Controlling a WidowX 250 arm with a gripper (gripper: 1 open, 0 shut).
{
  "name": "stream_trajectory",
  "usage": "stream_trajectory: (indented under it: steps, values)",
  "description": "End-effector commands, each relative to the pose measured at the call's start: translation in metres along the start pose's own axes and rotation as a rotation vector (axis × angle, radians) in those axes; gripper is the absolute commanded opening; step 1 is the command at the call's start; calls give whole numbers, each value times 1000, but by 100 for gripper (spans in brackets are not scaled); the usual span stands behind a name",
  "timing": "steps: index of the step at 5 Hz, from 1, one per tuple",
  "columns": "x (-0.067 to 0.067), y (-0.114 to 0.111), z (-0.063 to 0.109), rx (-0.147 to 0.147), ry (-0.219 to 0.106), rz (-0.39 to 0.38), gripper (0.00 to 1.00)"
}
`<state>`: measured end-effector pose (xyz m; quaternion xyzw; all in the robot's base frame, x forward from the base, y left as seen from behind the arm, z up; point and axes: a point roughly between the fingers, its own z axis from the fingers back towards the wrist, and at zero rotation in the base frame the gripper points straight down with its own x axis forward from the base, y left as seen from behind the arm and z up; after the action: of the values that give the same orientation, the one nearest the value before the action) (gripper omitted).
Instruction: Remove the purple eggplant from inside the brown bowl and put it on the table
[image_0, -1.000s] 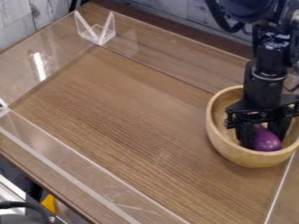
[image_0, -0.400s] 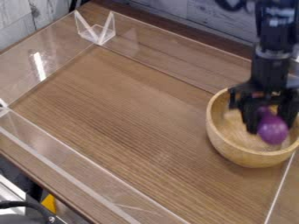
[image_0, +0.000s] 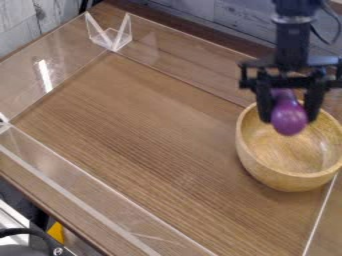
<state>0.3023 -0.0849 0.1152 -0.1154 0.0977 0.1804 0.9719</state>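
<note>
Spreading across nearly the whole view, the table (image_0: 147, 130) is a brown wood-grain surface with clear acrylic walls (image_0: 80, 215) along its edges, and a small clear stand (image_0: 110, 32) sits near its far left corner. At the right side rests the brown bowl (image_0: 257, 160), round and thick-rimmed, its hollow now bare. Above its far rim hangs the black gripper (image_0: 287, 100), pointing steeply downward, its two fingers (image_0: 263, 92) clamped tight on the purple eggplant (image_0: 289, 116).

A second ago the eggplant lay low inside the bowl with the claw down around it; by now the claw has risen and carried it clear of the rim, drifting a little toward the far left. That suggests the lifting-out part is done and the grasp is holding, so what remains is the carry over open tabletop and the set-down.

The eggplant appears to hang roughly upright, its long axis near vertical: the rounded, bulbous end shows below the fingers, while the narrower stem end seems to point up between them, mostly hidden. Set down like that, it would likely meet the wood on its round end and tip onto its side.
</note>
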Motion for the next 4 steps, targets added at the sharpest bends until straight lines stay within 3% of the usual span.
stream_trajectory:
  steps: [1, 2, 4]
  values:
    - [-3, 17, 31, -2, -45, -181, 0]
    - [-5, 43, 24, 53, -28, -273, 0]
    - [-18, 76, 11, 106, -11, -362, 0]
